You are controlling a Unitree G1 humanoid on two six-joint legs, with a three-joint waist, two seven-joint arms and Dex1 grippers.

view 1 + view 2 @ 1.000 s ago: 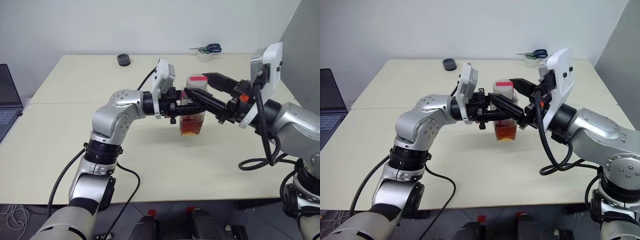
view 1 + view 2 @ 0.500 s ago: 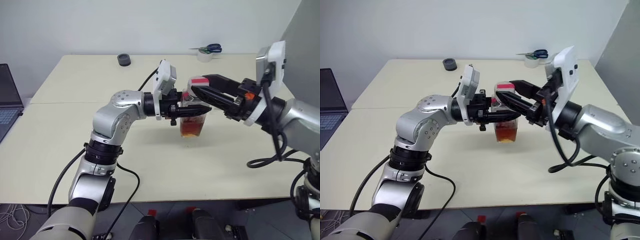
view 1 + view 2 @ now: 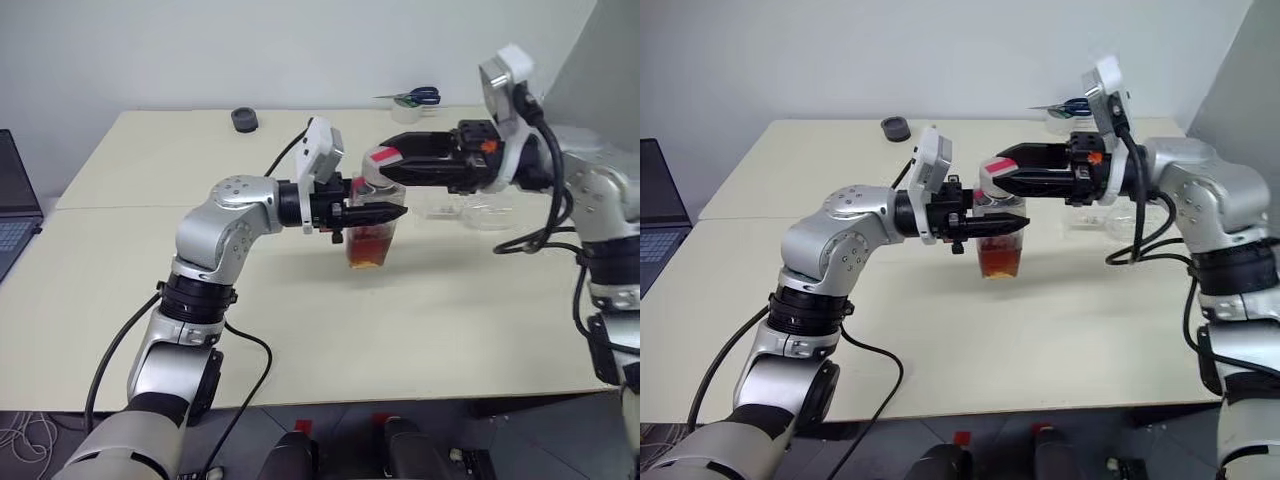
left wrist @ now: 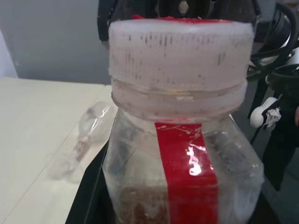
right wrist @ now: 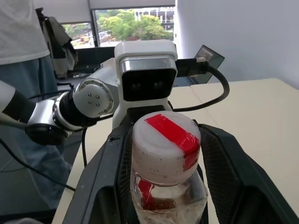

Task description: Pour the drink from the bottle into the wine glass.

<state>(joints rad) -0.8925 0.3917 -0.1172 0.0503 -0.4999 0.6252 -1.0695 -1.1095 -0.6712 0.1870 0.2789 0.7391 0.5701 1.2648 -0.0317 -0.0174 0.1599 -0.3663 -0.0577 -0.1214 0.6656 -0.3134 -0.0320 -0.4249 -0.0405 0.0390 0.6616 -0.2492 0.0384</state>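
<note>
The bottle (image 3: 372,228) is a small clear plastic one with a red label strip (image 4: 187,177) and a white cap with red tape (image 5: 167,142). It is held up, slightly tilted, above the middle of the table (image 3: 200,290). The amber drink (image 3: 368,250) fills its lower part. My left gripper (image 3: 382,213) reaches in level from the left and is shut on the bottle's body. My right gripper (image 3: 380,166) comes in level from the right, shut on the cap, with one finger on each side of it. The wine glass (image 3: 472,211) lies on its side just right of the bottle, below my right arm.
A black round object (image 3: 244,119) sits at the back left. A tape roll with scissors (image 3: 412,101) lies at the back right. A laptop (image 3: 14,205) is at the far left edge. A person (image 5: 23,51) stands beyond the table in the right wrist view.
My right arm has swung up and turned, so its gripper has stayed at the bottle's cap and turned with it, pointing left. The left gripper keeps its hold on the bottle.
</note>
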